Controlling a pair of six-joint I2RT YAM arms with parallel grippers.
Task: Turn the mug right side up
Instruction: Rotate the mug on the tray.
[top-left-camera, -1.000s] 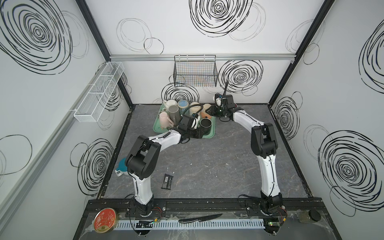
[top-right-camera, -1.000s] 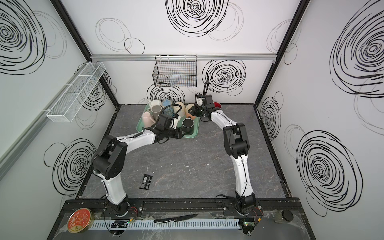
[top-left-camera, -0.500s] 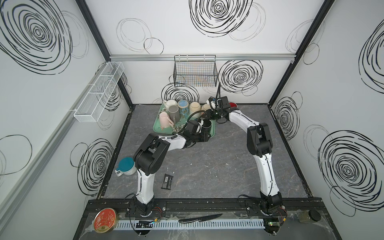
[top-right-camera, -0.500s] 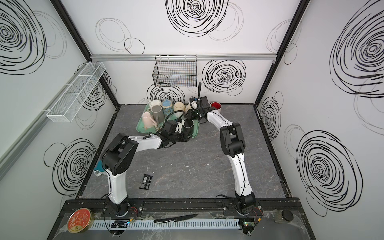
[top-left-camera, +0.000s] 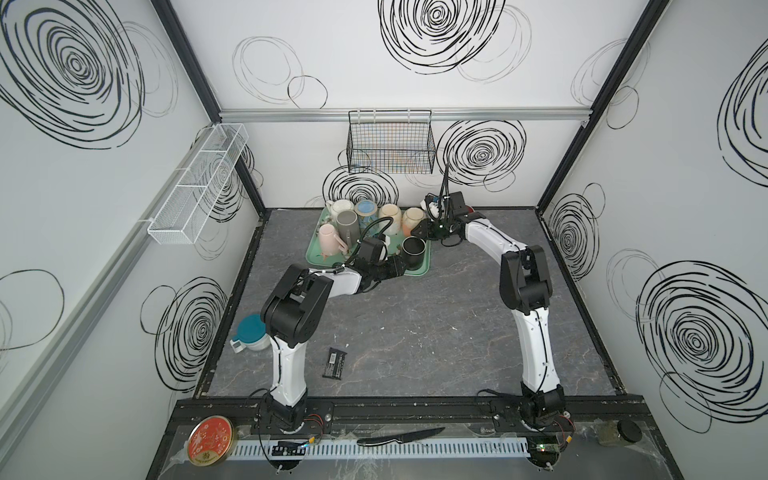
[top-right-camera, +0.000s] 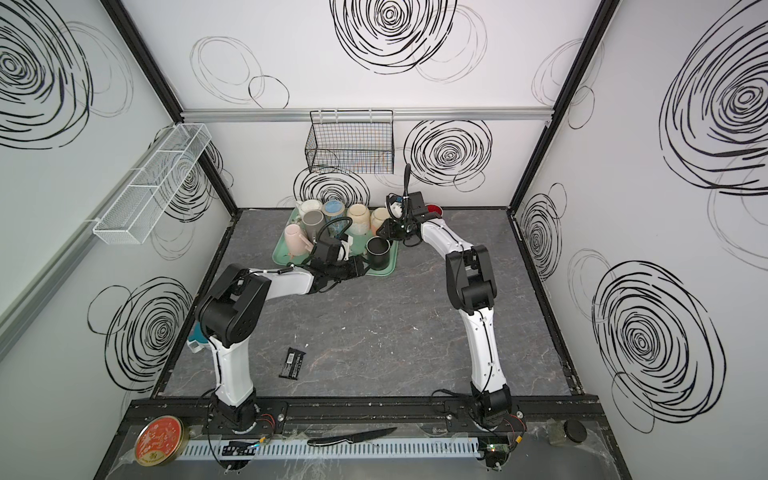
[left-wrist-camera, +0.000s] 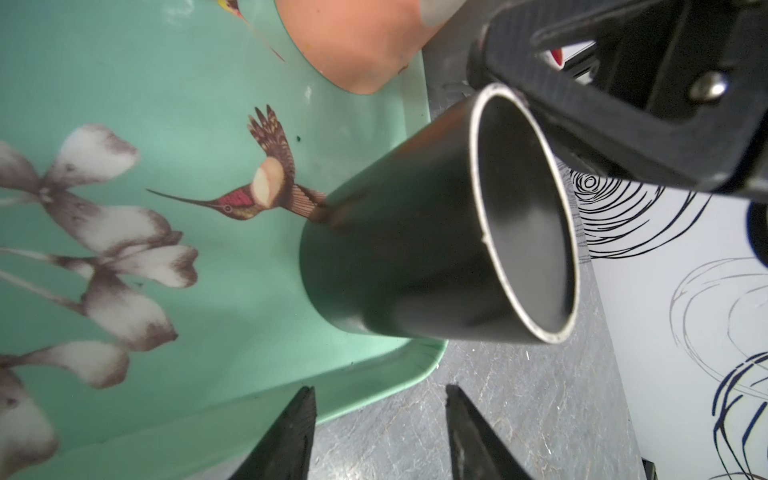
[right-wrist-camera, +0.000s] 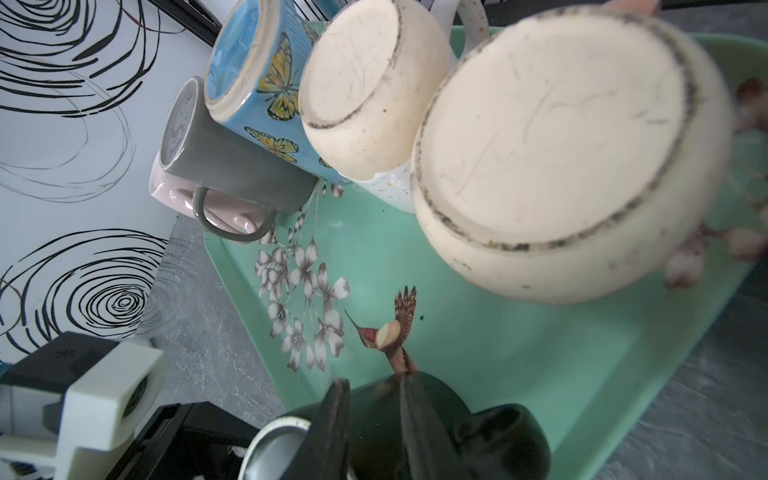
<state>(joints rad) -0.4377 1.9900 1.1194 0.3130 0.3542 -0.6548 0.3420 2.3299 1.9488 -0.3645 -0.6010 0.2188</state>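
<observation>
The right end effector is close by the one black mug (left-wrist-camera: 395, 266), which stands mouth-up at the near right corner of the green tray (left-wrist-camera: 187, 75). The left end effector (left-wrist-camera: 380, 392) hangs spread and empty just off the tray's near edge. Six other mugs (top-left-camera: 347, 222) crowd the tray's far end; one dark packet (top-left-camera: 334, 363) lies on the bench (top-left-camera: 436, 332).
</observation>
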